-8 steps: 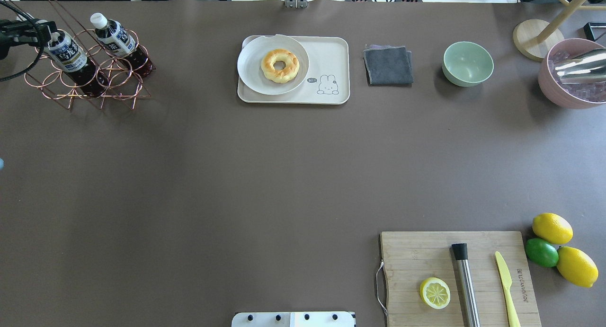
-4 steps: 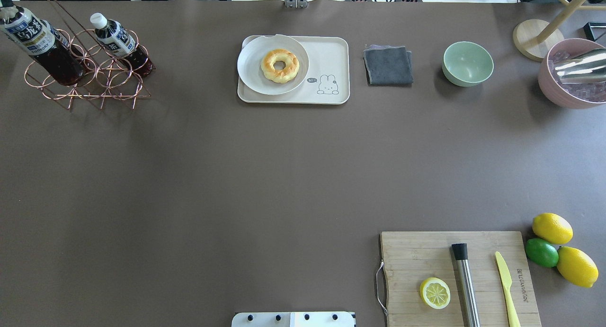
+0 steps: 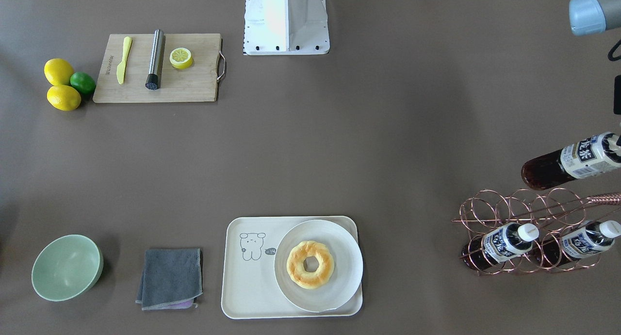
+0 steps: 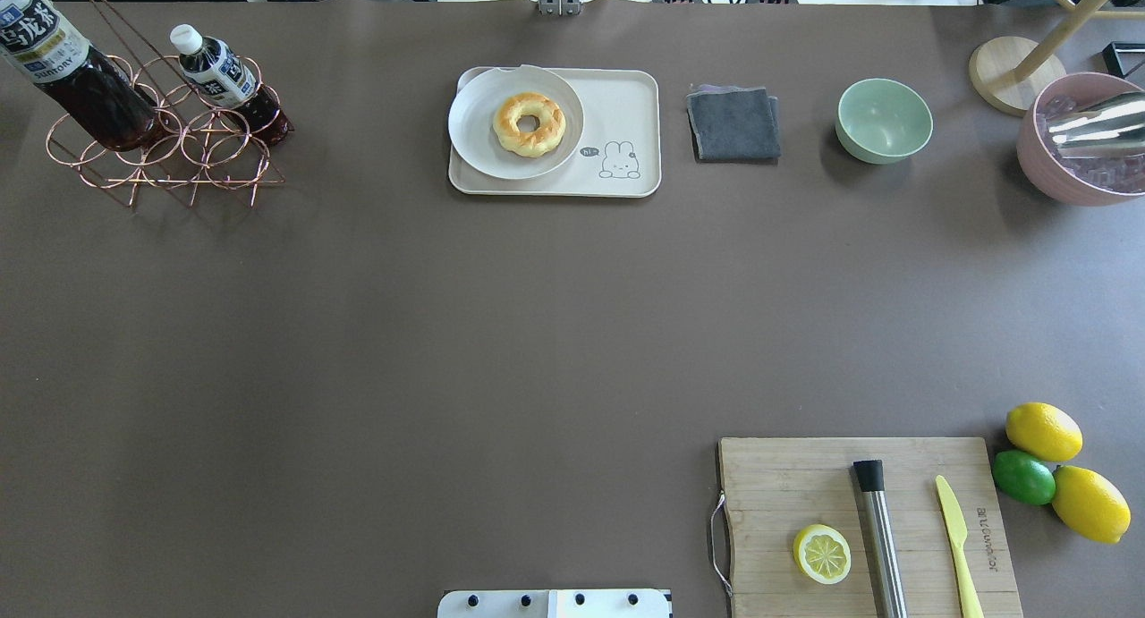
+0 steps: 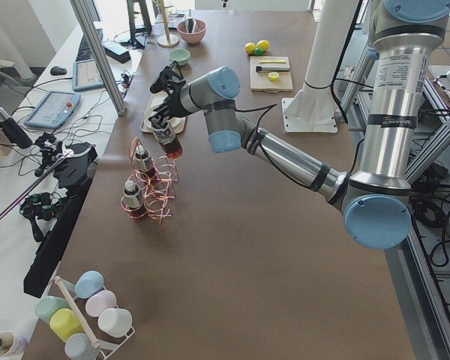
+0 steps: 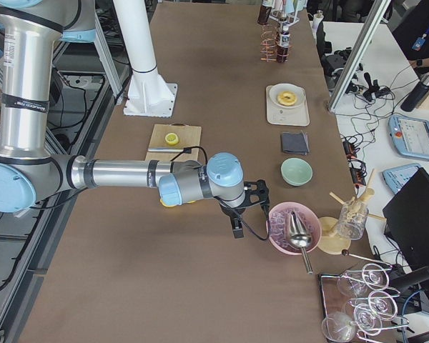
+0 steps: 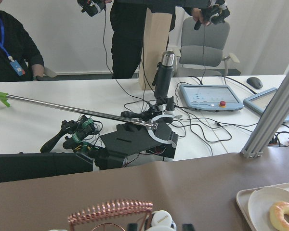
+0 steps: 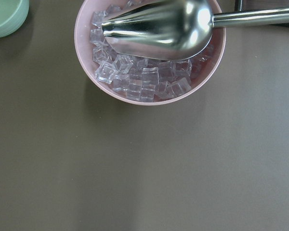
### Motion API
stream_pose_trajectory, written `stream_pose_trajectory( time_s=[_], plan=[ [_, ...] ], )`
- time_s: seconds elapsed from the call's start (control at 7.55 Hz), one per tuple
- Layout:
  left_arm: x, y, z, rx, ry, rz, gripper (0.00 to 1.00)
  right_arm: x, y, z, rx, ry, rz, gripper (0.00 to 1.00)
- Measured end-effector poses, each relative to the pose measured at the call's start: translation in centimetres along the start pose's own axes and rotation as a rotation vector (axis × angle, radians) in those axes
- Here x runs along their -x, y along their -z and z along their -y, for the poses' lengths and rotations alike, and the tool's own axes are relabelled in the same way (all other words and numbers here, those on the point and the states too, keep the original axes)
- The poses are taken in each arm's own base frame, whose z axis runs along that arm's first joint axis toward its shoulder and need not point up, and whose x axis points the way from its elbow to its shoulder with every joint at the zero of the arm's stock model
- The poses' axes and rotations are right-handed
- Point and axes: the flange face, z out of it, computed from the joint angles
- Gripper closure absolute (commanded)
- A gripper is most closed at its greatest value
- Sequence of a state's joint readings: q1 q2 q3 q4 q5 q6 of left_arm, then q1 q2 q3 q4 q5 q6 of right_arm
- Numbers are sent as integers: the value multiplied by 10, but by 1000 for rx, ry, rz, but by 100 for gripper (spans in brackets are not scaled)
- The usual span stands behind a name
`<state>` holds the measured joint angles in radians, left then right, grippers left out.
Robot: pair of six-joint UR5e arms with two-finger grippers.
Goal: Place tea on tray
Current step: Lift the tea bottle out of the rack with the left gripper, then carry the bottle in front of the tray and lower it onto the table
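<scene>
The tea (image 4: 64, 68), a clear bottle of dark liquid with a navy-and-white label, hangs tilted above the copper wire rack (image 4: 192, 157) at the far left; it also shows in the front-facing view as the tea (image 3: 572, 161). My left gripper (image 5: 163, 124) is shut on its neck, and in the left wrist view its white cap (image 7: 160, 220) sits between the dark fingertips. The cream tray (image 4: 626, 95) with the bear drawing lies at the far middle, its bare part on the bear side. My right gripper (image 6: 237, 214) hovers by the pink ice bowl; it is open.
Two more bottles (image 3: 504, 243) (image 3: 582, 243) lie in the rack. A plate (image 4: 474, 144) with a doughnut (image 4: 529, 124) covers half the tray. A grey cloth (image 4: 733, 122), green bowl (image 4: 884, 119), pink ice bowl (image 4: 1064, 175), cutting board (image 4: 778, 484) and citrus (image 4: 1042, 432) sit rightward.
The left gripper has pulled the tea up out of the rack; the bottle has risen and shifted toward the overhead view's top-left corner. The gripper itself has left that view.
</scene>
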<state>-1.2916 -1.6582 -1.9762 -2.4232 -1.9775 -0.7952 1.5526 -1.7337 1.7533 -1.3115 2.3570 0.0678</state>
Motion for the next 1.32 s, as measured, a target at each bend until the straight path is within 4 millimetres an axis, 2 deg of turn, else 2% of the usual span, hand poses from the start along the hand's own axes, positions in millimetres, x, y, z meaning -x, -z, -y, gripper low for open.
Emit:
stream_pose_trajectory(
  time_s=[0.13, 0.26, 0.4, 0.66, 0.79, 0.93, 1.06, 1.19, 1.32],
  plan=[
    [-36, -3, -1, -6, -57, -53, 100, 0, 1, 0, -1, -1, -1, 0],
    [-77, -18, -7, -23, -106, -96, 100, -1, 1, 0, -3, -3, -2, 0],
    [-123, -41, -20, -44, -135, -115, 100, -2, 2, 0, -4, -4, -2, 0],
    [-239, -84, -39, -50, -162, -102, 100, -3, 2, 0, -5, -7, -3, 0],
    [-297, -98, -58, -41, -177, -91, 100, -3, 3, 0, -5, -9, -4, 0],
    [-352, -110, -86, -35, -195, -78, 100, -4, 3, -1, -5, -10, -5, 0],
    [-396, -118, -113, -30, -213, -64, 100, -5, 3, -1, -5, -12, -5, 0],
    [-422, -124, -136, -17, -229, -57, 100, -6, 2, -1, -3, -15, -5, 0],
    [-436, -126, -156, -6, -240, -54, 100, -7, 2, -1, -3, -17, -4, 0]
  ],
)
